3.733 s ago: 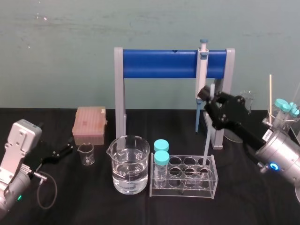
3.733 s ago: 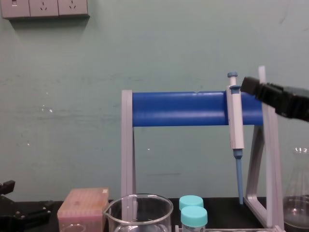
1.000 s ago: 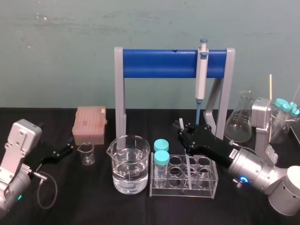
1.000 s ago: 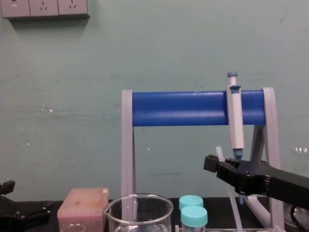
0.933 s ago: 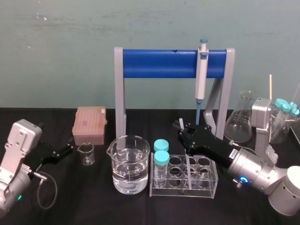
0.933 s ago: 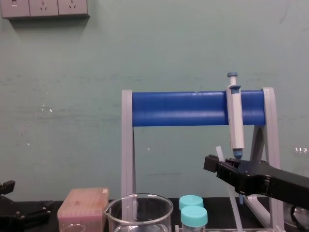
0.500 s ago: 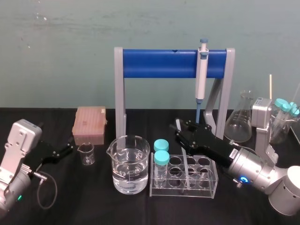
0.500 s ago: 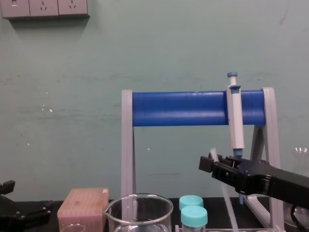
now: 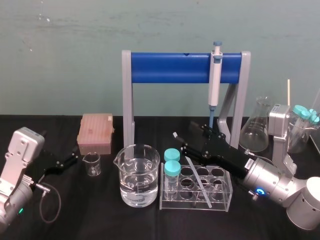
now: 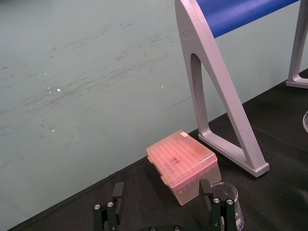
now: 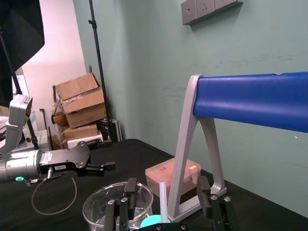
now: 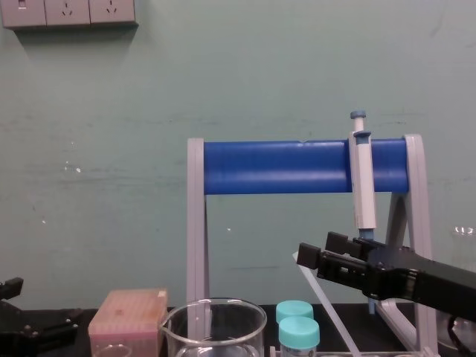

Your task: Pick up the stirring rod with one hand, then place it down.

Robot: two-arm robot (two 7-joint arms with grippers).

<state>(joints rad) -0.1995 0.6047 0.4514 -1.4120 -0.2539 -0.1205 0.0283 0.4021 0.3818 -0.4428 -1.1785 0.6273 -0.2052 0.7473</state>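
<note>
The right claw (image 9: 189,140) hangs just above the left end of the clear tube rack (image 9: 226,198), in front of the blue-barred stand (image 9: 170,68) where the pipette (image 9: 215,82) hangs. Its fingers are spread wide. In the right wrist view the stirring rod (image 9: 199,176) stands in the gap between them, and I can't see it touching either one. So the rod looks let go.

The rod leans steeply. Its lower end is down among the holes of the rack and its upper end is up near the claw. I'd say the rack is what props it, which is why it tilts rather than lying flat on the desk (image 9: 100,215). I can't tell if its top rests on the claw.

To my eye the placing is nearly done. The claw only needs to draw away cleanly. A nudge could tip the thin glass toward the beaker (image 9: 136,175) of water or the capped tubes beside it.

The left claw (image 9: 67,161) sits idle, fingers apart, low near the pink box at the far left.
</note>
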